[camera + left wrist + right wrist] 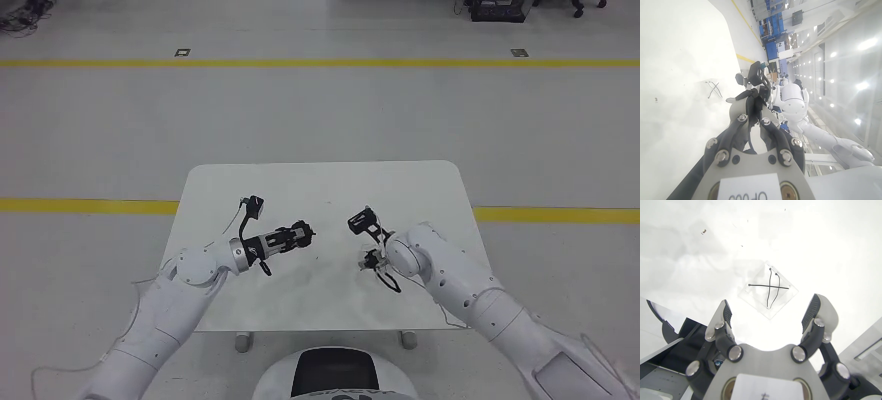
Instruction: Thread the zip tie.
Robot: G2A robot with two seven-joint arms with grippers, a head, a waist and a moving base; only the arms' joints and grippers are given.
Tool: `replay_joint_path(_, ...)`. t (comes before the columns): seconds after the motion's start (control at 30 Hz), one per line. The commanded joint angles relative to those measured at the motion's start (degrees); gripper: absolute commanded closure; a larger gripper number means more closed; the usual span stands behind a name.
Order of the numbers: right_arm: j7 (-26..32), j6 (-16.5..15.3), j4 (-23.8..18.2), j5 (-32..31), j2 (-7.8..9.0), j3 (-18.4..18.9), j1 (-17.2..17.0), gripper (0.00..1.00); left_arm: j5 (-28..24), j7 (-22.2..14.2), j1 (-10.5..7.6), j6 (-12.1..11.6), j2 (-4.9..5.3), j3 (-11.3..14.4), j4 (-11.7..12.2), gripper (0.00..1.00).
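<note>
Now the right hand (770,306) hangs over a clear tray (753,298) and points down at it. Its two fingers are spread wide with nothing between them, and they do not touch the tray. The tray sits on the white surface (400,190), near the middle. Three black zip ties (769,286) lie inside the tray. One lies straight. The other two are bent and lie across it, so they make a cross shape. Each one has a little square head at one end.

The left hand (745,100) is held up above the surface, close to the right hand but not touching it. It points sideways, toward the right arm. Its fingers are pressed together. A thin black strand (750,136) runs between the fingers, back toward the wrist. I cannot tell if it is a zip tie, or if the fingers pinch it.

From the left wrist, the tray shows on the surface just past the fingertips, under the right hand. A small dark bit (704,231) lies on the surface, well away from the tray. Yellow lines (300,63) run along the grey floor around the surface.
</note>
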Motion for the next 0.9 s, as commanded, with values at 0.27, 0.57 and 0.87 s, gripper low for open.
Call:
replay_joint_path(0.27,0.3,-0.9,2.3,1.0,-0.88,-0.8,1.2,0.00,0.0,0.0,0.00,0.0,0.00,0.0,0.0,1.00)
replay_joint_path(0.57,-0.6,-1.6,2.6,0.7,-0.94,0.4,0.1,0.00,0.0,0.0,0.00,0.0,0.00,0.0,0.0,1.00)
replay_joint_path(0.87,-0.6,-2.0,2.6,-0.1,-0.97,1.6,-0.7,0.75,0.0,0.0,0.00,0.0,0.00,0.0,0.0,1.00)
